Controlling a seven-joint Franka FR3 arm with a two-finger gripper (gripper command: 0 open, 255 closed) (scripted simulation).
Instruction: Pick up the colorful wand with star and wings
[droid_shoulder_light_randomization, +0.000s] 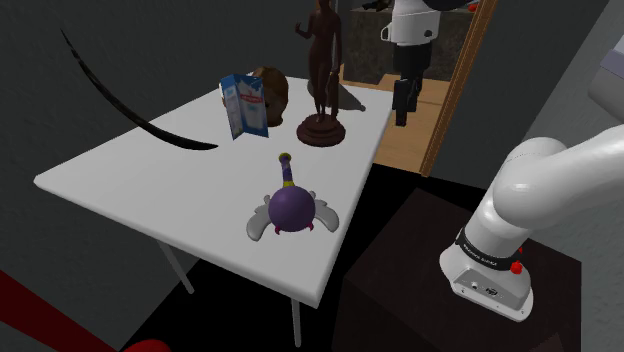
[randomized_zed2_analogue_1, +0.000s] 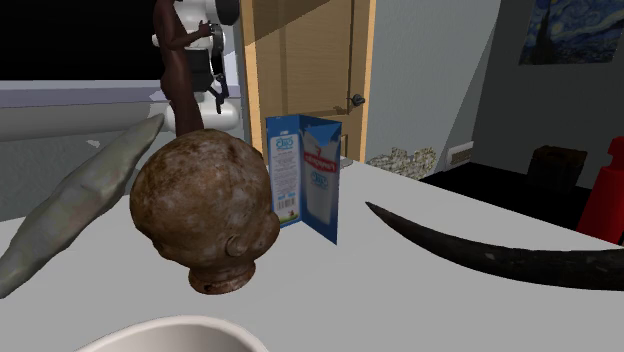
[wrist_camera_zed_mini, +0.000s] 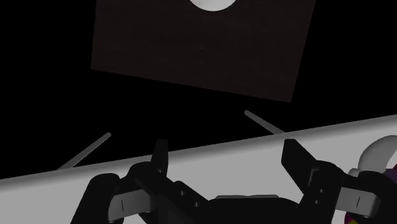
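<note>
The wand (droid_shoulder_light_randomization: 288, 205) lies on the white table (droid_shoulder_light_randomization: 120, 170), close to its edge nearest the stand. It has a purple bulb, pale wings on both sides and a thin purple handle with a yellow band that points toward the statue. My gripper (droid_shoulder_light_randomization: 402, 119) hangs high by the table's edge nearest the stand, to one side of the wand and over the floor. In the wrist view the gripper (wrist_camera_zed_mini: 227, 156) is open, its fingers (wrist_camera_zed_mini: 160, 157) wide apart with nothing between them. A pale wing of the wand (wrist_camera_zed_mini: 375, 151) peeks in beside one finger.
A dark brown statue (droid_shoulder_light_randomization: 322, 80), a blue milk carton (droid_shoulder_light_randomization: 245, 105) and a brown head (droid_shoulder_light_randomization: 272, 88) stand at the table's far end. A black curved horn (droid_shoulder_light_randomization: 130, 112) lies across its left part. A wooden door (randomized_zed2_analogue_1: 300, 60) stands behind the arm.
</note>
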